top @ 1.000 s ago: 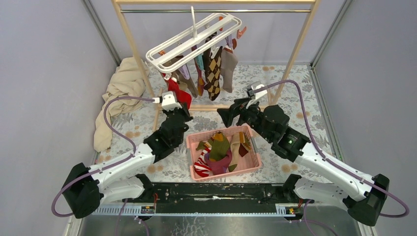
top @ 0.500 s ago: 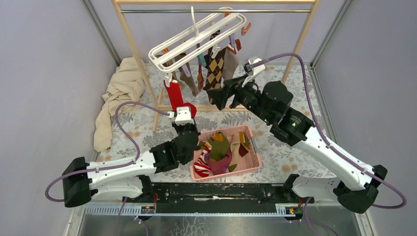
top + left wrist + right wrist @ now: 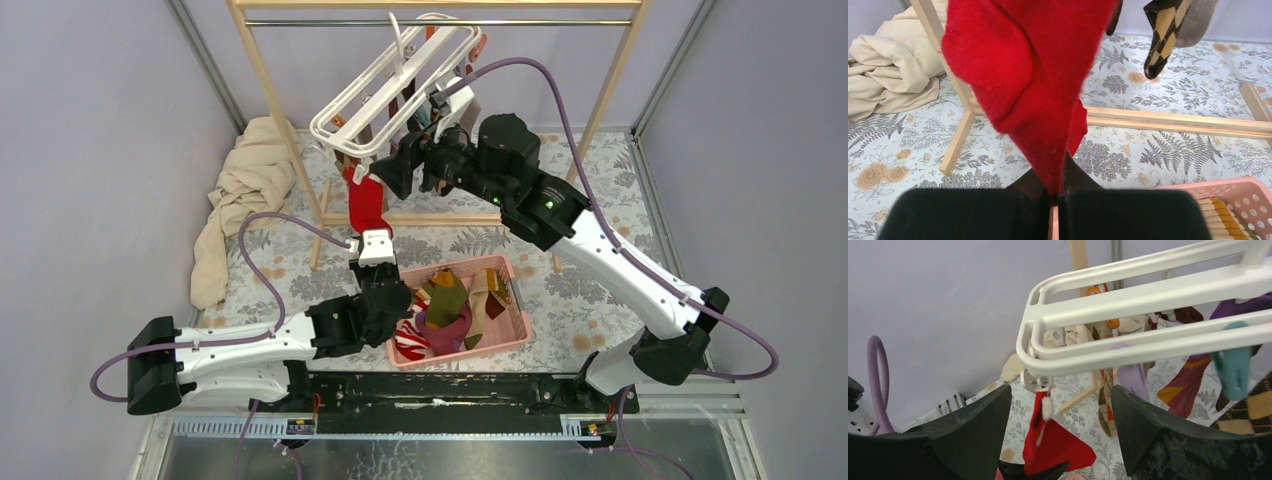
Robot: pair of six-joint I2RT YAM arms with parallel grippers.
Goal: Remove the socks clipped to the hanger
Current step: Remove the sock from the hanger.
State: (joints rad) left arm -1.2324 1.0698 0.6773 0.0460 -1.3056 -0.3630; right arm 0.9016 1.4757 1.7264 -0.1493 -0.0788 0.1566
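Left jaws pinching clipped red sock (image 3: pixel 1033 90), right jaws spread — seemingly just under hanger (image 3: pixel 1148 296) corner.

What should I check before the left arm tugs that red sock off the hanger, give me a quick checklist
1. Left gripper shut on the red sock: ok.
2. Sock's top held in the white clip on the hanger: ok.
3. Right gripper open, facing the hanger's corner: ok. Touching it: cannot tell.
4. Argyle sock hangs apart from the red one: ok.
5. Pink basket close beside the left gripper: ok.
6. Hook seated on the rail: cannot tell.
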